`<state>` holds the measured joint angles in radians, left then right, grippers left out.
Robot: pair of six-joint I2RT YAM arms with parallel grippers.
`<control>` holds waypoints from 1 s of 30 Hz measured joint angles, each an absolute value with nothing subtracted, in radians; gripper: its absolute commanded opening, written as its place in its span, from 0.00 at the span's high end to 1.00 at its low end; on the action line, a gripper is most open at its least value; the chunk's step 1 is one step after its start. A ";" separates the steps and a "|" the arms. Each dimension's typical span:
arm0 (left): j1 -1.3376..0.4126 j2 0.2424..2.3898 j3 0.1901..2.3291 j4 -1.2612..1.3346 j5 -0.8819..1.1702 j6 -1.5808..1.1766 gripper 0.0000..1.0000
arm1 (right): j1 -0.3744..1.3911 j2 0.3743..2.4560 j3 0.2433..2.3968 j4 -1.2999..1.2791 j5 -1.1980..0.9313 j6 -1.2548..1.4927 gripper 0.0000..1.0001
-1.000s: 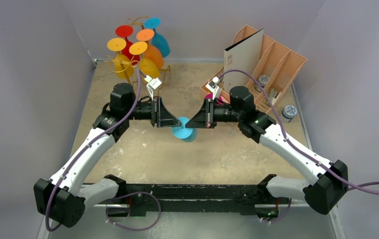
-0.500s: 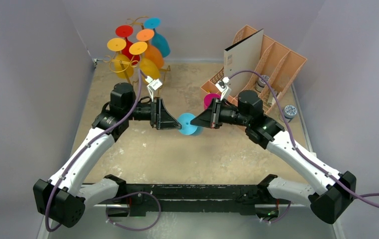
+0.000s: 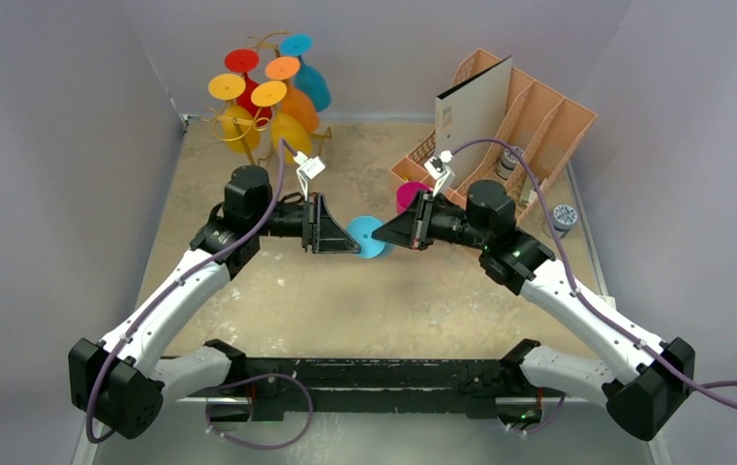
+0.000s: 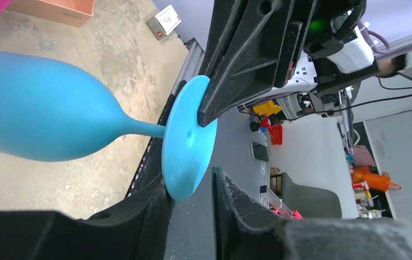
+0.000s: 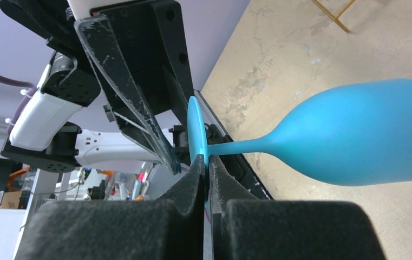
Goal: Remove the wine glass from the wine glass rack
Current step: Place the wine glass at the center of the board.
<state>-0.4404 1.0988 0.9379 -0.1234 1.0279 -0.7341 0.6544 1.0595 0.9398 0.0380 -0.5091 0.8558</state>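
The blue wine glass (image 3: pixel 369 235) hangs upside down over the table between my two grippers, away from the gold wire wine glass rack (image 3: pixel 267 39) at the back left. My right gripper (image 3: pixel 390 232) is shut on the rim of the glass's round foot (image 5: pixel 197 127), as the right wrist view (image 5: pixel 204 162) shows. My left gripper (image 3: pixel 343 237) is open around the opposite edge of the foot (image 4: pixel 190 138). In the left wrist view (image 4: pixel 193 189) the foot rests against one finger (image 4: pixel 138 216), with a gap to the other. The bowl (image 4: pixel 30 108) points toward the table.
Several coloured glasses (image 3: pixel 282 97) hang on the rack. A peach slotted organiser (image 3: pixel 538 116) holding a white board (image 3: pixel 471 107) stands at the back right. A pink glass (image 3: pixel 408 194) lies in front of it. A small round tin (image 3: pixel 563 215) sits at the right edge.
Both grippers and the blue glass have shifted right, the right gripper and the glass also slightly away. The right arm has drawn back toward the right and the left arm has reached after it.
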 measured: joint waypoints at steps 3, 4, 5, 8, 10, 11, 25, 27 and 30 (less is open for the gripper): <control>-0.451 1.100 0.933 -0.111 1.022 -0.745 0.76 | 0.654 1.056 0.933 0.064 -0.508 0.860 1.00; -0.451 1.100 0.931 -0.108 1.020 -0.749 0.77 | 0.654 1.055 0.929 0.069 -0.508 0.861 1.00; -0.452 1.100 0.929 -0.104 1.018 -0.750 0.79 | 0.654 1.053 0.926 0.074 -0.508 0.863 1.00; -0.452 1.100 0.923 -0.089 1.016 -0.760 0.87 | 0.654 1.050 0.921 0.087 -0.508 0.870 1.00; -0.453 1.100 0.921 -0.081 1.014 -0.768 0.91 | 0.654 1.048 0.918 0.095 -0.508 0.873 1.00; -0.453 1.100 0.919 -0.072 1.013 -0.772 0.94 | 0.654 1.046 0.915 0.099 -0.508 0.874 1.00; -0.462 1.095 0.918 -0.060 0.994 -0.781 1.00 | 0.654 1.031 0.908 0.102 -0.493 0.870 0.69; -0.463 1.089 0.918 -0.076 0.979 -0.766 1.00 | 0.654 1.030 0.908 0.093 -0.489 0.862 0.57; -0.465 1.077 0.918 -0.094 0.956 -0.744 1.00 | 0.654 1.023 0.914 0.051 -0.485 0.840 0.43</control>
